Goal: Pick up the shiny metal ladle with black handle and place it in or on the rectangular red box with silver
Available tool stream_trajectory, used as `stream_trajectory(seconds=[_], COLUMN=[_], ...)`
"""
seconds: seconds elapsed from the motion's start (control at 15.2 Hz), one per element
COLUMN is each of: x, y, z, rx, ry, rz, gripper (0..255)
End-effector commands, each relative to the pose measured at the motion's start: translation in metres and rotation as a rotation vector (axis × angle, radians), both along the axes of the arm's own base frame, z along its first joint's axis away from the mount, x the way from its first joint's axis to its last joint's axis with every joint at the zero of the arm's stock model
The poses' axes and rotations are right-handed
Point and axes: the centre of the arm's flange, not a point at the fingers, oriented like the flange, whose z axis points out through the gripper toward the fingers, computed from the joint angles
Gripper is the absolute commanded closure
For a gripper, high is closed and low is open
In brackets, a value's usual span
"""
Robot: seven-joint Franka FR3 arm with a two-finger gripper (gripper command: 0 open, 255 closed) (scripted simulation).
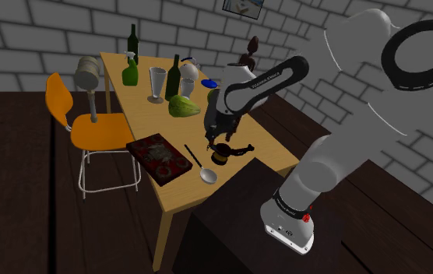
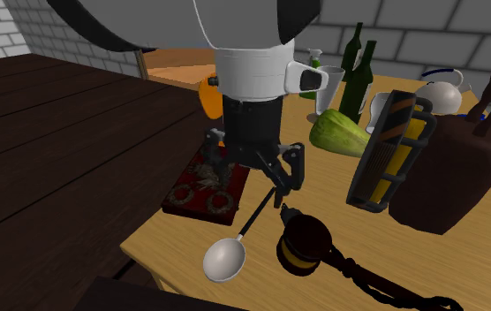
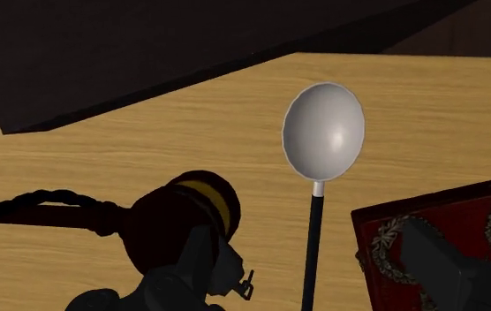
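Wrist view shows you jaws spread apart, the ladle (image 3: 323, 132) handle between them untouched. It lies beside the box (image 3: 464, 205).

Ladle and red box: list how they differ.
The ladle is slim and long, the red box broad and rectangular. The ladle has a plain shiny grey bowl and black handle; the box is dark red with pale wreath-like ornaments. Both lie flat on the wooden table, side by side.

Glossy metal ladle (image 3: 323, 132); matt wooden table (image 3: 129, 150)
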Motion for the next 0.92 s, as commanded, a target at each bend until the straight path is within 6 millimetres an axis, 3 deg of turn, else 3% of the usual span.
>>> stream_trajectory(seconds=[0.0, 0.59, 0.86], x=[0.008, 0.044, 0.043], y=[0.001, 0.012, 0.013], z=[-0.023, -0.134, -0.151], rx=[0.008, 0.043, 0.044], ry=[-0.005, -0.017, -0.017], rz=[-0.016, -0.086, -0.087], gripper=[0, 0, 0])
